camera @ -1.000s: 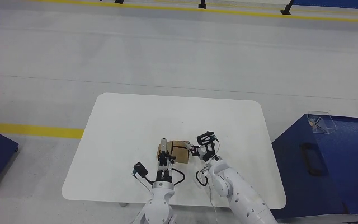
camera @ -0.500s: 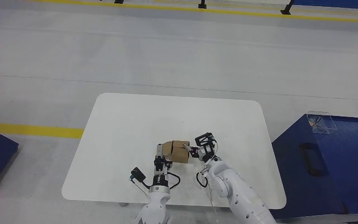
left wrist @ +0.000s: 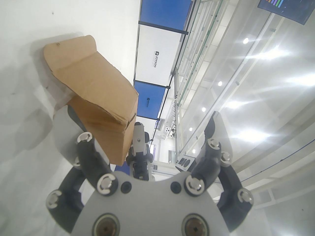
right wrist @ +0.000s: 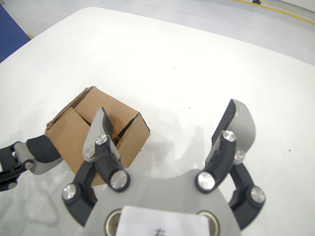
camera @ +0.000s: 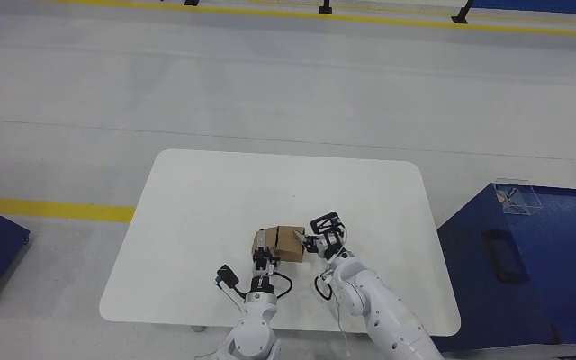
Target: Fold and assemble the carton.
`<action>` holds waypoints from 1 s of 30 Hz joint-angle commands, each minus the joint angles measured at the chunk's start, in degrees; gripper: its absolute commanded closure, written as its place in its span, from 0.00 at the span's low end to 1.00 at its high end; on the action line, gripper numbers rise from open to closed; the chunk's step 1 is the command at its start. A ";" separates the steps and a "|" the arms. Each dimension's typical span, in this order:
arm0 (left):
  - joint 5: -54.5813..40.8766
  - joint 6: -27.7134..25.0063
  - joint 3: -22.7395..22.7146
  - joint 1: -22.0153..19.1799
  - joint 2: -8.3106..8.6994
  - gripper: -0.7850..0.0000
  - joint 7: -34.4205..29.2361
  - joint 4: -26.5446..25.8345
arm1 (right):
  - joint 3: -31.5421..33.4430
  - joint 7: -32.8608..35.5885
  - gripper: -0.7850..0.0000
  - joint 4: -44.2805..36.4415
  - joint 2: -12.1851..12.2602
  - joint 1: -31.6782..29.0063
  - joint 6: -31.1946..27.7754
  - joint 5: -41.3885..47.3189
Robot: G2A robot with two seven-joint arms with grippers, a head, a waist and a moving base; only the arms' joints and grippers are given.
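Brown carton (camera: 281,243) sits low and centre in the top view, on the white counter (camera: 207,198), flaps partly folded. The left end effector (camera: 262,260) is released, one finger (right wrist: 41,148) against the carton's side. The right end effector (right wrist: 167,106), also released, holds one finger over the top flaps.

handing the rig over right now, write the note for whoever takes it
Left gripper: open, one of its fingers against the side of the small brown cardboard carton.
Right gripper: open, holding nothing, one finger over the carton's top flaps.
Carton: standing on the white table near its front edge, between the two grippers.
Done: opened into a box shape, top flaps folded inward.
Left: flaps show gaps and are not flush; a rounded tab sticks out untucked. Likely next: press and tuck.
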 commanded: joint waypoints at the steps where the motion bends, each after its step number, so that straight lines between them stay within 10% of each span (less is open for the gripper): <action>1: -0.82 -0.37 -0.22 -0.82 -0.17 0.00 -0.21 1.38 | 0.04 0.10 0.00 0.04 -0.08 -0.01 0.10 -0.13; 30: -0.26 -5.53 -3.06 -7.29 -2.03 0.00 3.10 9.03 | 1.11 0.80 0.00 0.52 -1.02 -0.06 -0.20 -2.88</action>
